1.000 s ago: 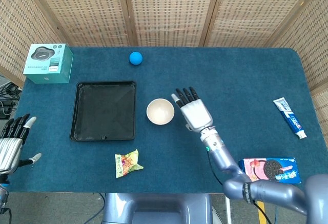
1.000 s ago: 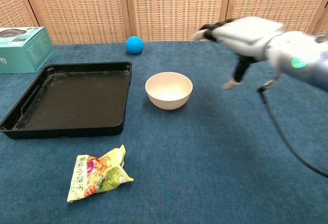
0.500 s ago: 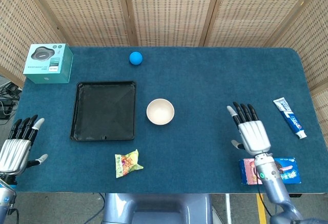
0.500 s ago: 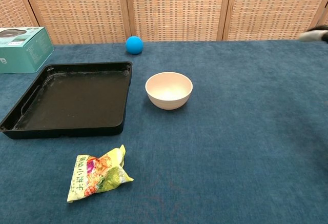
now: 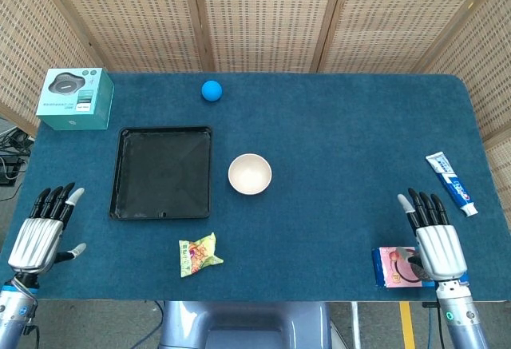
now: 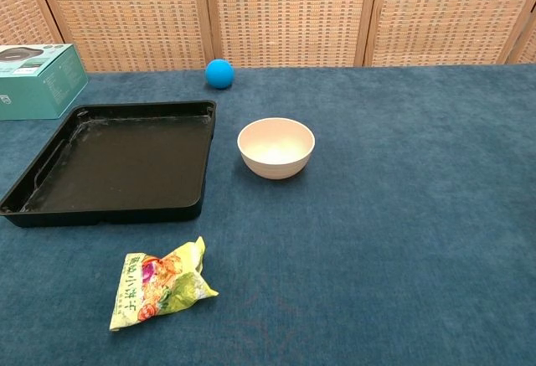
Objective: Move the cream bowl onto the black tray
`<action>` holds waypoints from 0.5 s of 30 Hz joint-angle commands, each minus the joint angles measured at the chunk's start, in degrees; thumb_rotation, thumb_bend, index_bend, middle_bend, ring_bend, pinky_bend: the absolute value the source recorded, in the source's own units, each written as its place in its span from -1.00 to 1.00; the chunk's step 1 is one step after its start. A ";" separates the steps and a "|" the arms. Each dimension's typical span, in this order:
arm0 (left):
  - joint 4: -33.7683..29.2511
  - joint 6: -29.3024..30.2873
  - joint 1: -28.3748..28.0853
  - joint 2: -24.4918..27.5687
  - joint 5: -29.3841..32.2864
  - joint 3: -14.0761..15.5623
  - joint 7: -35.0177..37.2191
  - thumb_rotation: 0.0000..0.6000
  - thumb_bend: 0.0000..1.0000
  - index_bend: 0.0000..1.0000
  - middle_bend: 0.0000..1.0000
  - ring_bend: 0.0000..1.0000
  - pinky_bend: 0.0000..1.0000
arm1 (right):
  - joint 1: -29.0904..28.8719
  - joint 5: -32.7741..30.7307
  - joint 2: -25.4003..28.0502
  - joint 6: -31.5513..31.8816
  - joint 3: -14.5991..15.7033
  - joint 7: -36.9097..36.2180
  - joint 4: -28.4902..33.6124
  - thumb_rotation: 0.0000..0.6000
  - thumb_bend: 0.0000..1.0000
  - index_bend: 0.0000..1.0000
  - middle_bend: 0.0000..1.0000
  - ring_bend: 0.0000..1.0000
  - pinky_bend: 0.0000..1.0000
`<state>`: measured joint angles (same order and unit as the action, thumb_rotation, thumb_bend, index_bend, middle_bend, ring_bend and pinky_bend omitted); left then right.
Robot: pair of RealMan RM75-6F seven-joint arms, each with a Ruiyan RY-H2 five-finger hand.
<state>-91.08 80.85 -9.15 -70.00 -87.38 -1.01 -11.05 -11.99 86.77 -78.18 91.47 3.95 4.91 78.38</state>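
The cream bowl [image 5: 250,174] [image 6: 276,147] stands upright on the blue table, just right of the black tray [image 5: 164,172] [image 6: 117,159], which holds nothing. In the head view my right hand [image 5: 435,239] hovers at the table's near right corner, open with fingers spread, far from the bowl. My left hand [image 5: 44,230] is open at the near left corner, off the tray's front left. Neither hand shows in the chest view.
A blue ball [image 5: 211,89] [image 6: 219,73] lies behind the tray. A teal box [image 5: 76,98] sits at the back left. A snack packet [image 5: 198,254] [image 6: 159,283] lies in front of the tray. A toothpaste tube [image 5: 452,183] and a cookie box [image 5: 394,267] are on the right.
My right hand has drawn back from beside the bowl to the near right corner, leaving the chest view. My left hand has shifted slightly inward. The bowl has not moved.
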 commanded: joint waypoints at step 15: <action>-1.26 -15.59 -16.90 -4.46 6.17 -10.08 -7.04 1.00 -0.60 -0.36 -1.00 -1.00 -1.00 | 1.69 2.23 1.59 -0.83 -2.41 -4.85 1.01 1.00 -0.70 -1.00 -1.00 -1.00 -1.00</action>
<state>-93.17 67.16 -24.22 -72.97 -82.22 -10.33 -16.89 -10.37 88.91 -76.64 90.66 1.63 0.16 79.34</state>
